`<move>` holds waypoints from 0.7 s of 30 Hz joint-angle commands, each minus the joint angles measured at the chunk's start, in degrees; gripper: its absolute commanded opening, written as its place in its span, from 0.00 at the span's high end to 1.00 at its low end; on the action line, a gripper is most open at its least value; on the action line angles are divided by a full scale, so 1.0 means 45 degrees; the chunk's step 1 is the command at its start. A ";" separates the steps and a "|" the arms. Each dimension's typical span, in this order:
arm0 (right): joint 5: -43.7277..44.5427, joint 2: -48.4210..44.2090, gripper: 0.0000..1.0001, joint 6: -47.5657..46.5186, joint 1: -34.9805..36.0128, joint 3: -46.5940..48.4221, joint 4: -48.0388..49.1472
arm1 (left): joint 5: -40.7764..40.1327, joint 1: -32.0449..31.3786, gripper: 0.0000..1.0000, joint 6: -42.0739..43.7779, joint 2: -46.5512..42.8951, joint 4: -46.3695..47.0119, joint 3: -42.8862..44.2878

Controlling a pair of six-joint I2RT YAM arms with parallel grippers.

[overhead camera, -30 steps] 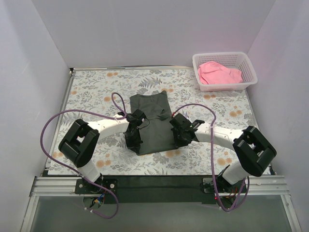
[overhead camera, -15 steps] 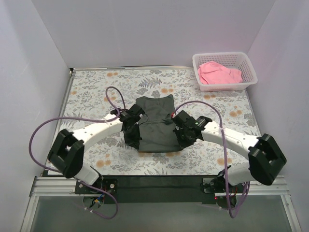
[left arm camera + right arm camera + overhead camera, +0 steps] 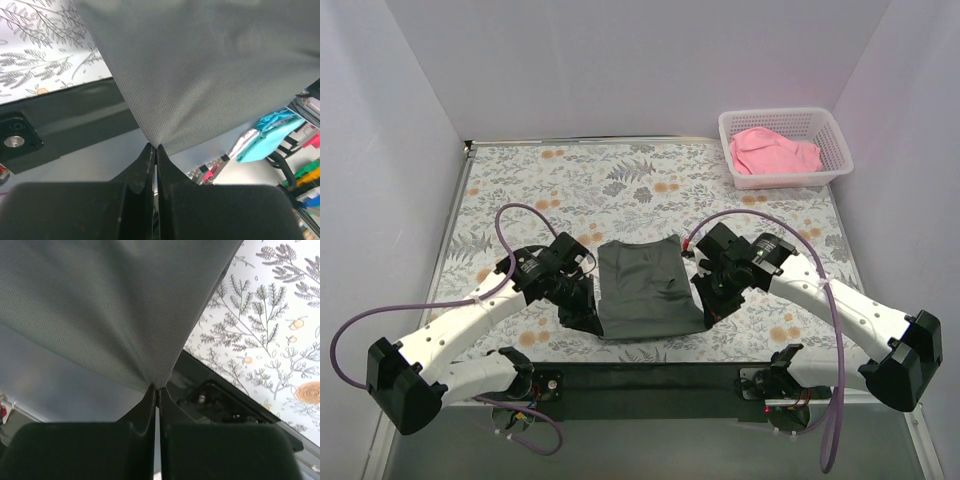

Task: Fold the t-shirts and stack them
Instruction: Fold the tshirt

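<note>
The dark charcoal t-shirt (image 3: 645,288) hangs stretched between my two grippers, lifted above the near middle of the table. My left gripper (image 3: 582,312) is shut on its left corner; in the left wrist view the cloth (image 3: 200,75) fans out from the pinched fingertips (image 3: 156,148). My right gripper (image 3: 712,306) is shut on its right corner; in the right wrist view the cloth (image 3: 110,305) spreads from the fingertips (image 3: 158,388). The pink t-shirt (image 3: 775,152) lies crumpled in the white mesh basket (image 3: 828,174) at the back right.
The floral table cover (image 3: 520,190) extends to white walls on three sides. A black rail (image 3: 640,380) runs along the near edge by the arm bases. Purple cables loop from both arms.
Both grippers have pulled the charcoal shirt toward the near edge and lifted it. The shirt's far end has slid nearer to about the table middle and now looks shorter.
</note>
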 commanded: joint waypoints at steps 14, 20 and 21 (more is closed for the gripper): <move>0.1387 0.2782 0.99 -0.1430 -0.0789 0.5442 -0.2365 | -0.2984 0.0618 1.00 -0.1053 0.1794 0.0873 0.2272; 0.1290 0.3797 0.99 -0.2172 -0.1629 0.6458 -0.2229 | -0.2576 0.1692 1.00 -0.1113 0.1736 0.2650 0.1471; 0.1173 0.3914 0.99 -0.2270 -0.1747 0.6517 -0.2151 | -0.2556 0.1790 1.00 -0.1093 0.1794 0.2981 0.1412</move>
